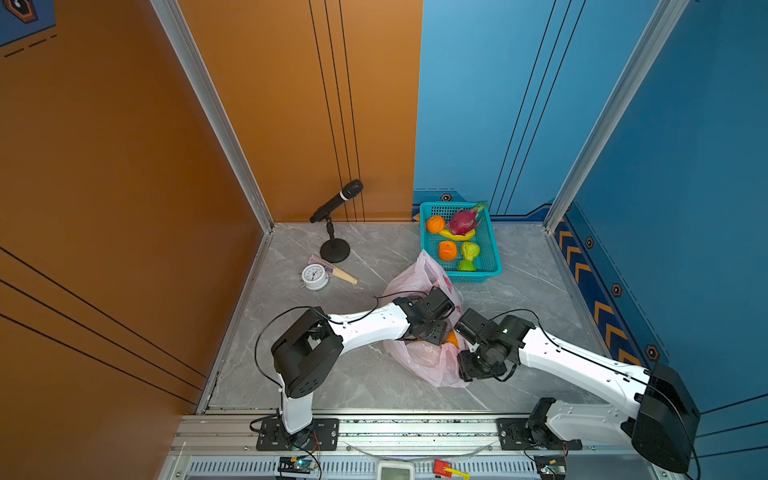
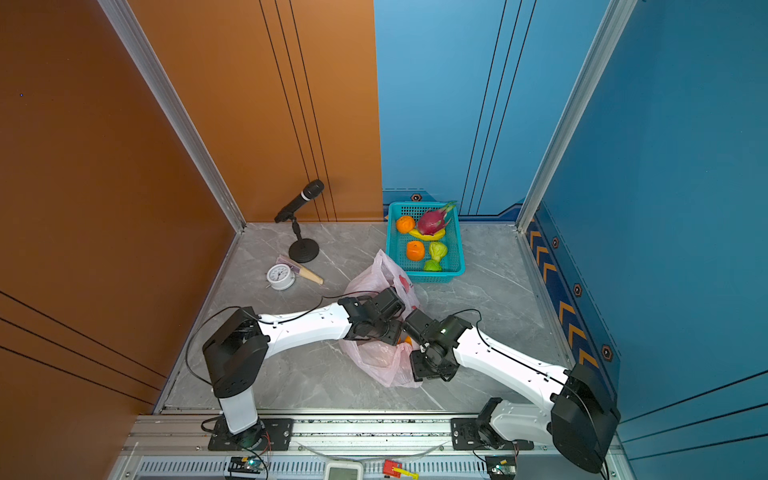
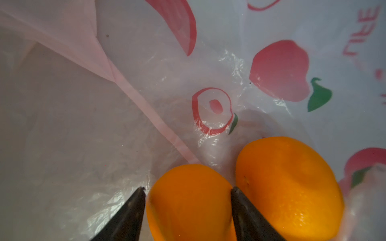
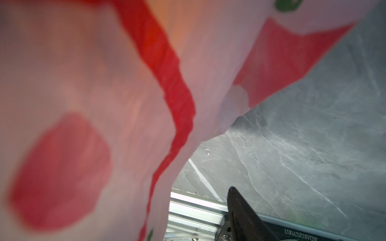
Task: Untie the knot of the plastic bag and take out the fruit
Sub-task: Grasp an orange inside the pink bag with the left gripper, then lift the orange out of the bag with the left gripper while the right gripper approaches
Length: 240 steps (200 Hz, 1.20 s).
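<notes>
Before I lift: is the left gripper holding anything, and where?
Cannot tell: left gripper straddles a tangerine, one finger each side, inside the bag; contact unclear.

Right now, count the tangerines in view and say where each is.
4 tangerines. Two lie in the teal basket: one at its far corner, one mid-basket. Two sit inside the pink plastic bag: one between the jaws of the left gripper, one beside it. More may be hidden.

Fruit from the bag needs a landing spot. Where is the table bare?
Bare marble: right of the teal basket up to the blue wall, and in front of the plastic bag up to the rail. Crowded: the middle, under the left arm and right arm; back left, with clock and microphone.
</notes>
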Available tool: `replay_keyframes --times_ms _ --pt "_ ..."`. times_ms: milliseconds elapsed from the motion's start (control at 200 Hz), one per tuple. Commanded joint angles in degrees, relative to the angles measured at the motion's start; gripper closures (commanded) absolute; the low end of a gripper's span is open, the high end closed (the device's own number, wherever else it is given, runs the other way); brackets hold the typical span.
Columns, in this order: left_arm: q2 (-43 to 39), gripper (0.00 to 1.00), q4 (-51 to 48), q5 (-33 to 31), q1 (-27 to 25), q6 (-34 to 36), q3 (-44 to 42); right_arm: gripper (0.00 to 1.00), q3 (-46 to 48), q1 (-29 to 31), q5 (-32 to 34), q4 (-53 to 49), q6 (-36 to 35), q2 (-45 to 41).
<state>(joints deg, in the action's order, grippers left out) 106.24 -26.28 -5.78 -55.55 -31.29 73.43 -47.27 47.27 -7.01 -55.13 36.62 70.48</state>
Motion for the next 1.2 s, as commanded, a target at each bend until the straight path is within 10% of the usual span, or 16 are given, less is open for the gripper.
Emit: replay_keyframes --times_ms 0,701,1196 --pt "1.9 0.29 -3.8 1.3 0.2 -0.7 1.6 0.39 -1.8 0.0 2.5 -2.4 -1.3 0.0" --pt "-5.1 0.63 -3.9 2.9 0.4 -2.0 2.5 0.34 -3.6 -2.9 3.4 -2.5 -1.8 -2.7" --pt "-13.5 0.63 0.2 1.7 0.5 -0.7 1.2 0.13 -10.9 -10.9 0.6 -2.5 0.6 -10.9"
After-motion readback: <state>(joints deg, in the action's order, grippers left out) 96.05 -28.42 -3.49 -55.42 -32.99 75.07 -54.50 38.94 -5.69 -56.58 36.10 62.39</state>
